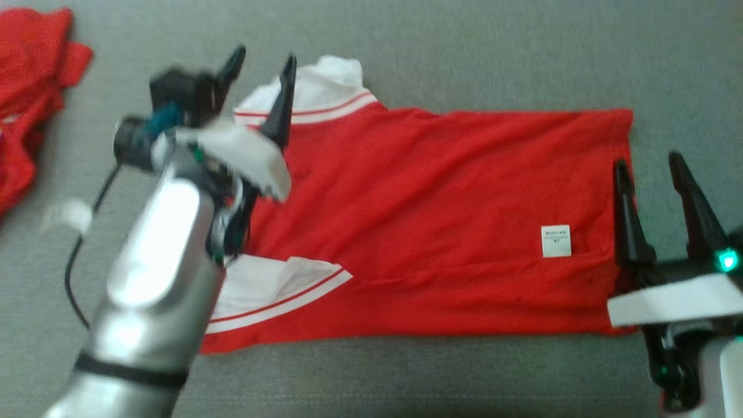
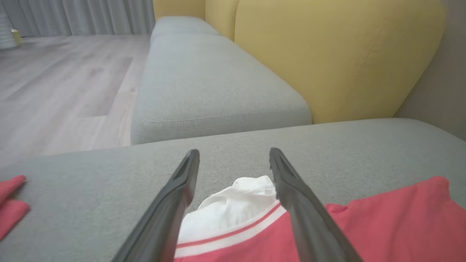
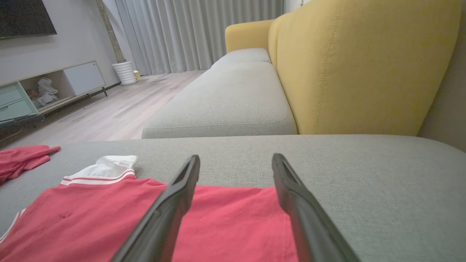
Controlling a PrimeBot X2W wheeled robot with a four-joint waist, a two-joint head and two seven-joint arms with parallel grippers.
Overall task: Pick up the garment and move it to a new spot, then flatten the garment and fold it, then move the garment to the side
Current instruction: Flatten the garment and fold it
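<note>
A red shirt [image 1: 429,220] with white, red-striped sleeves lies spread sideways across a grey seat cushion [image 1: 464,52], its hem towards the robot's right. A small white care label [image 1: 556,241] sits on the red cloth near that hem; it carries dark print, too blurred to read.

The far white sleeve [image 1: 325,93] bunches at the shirt's upper left corner, and the near sleeve [image 1: 273,290] lies folded along the lower left edge.

The left gripper [image 1: 264,55] hangs over the far sleeve, jaws parted and holding nothing; in the left wrist view the sleeve shows between its fingers [image 2: 171,203]. The right gripper [image 1: 647,162] sits at the hem's right edge, jaws likewise spread and empty, one finger over red cloth and the other over bare cushion.

Open grey upholstery runs along the shirt's far and near edges and beyond the hem.

A second red cloth [image 1: 29,93] lies crumpled well apart at the cushion's left. Behind the seat stands a yellow backrest [image 2: 338,54]; a wooden floor [image 2: 54,83], pale curtains [image 3: 189,32] and a low cabinet [image 3: 47,87] lie beyond.
</note>
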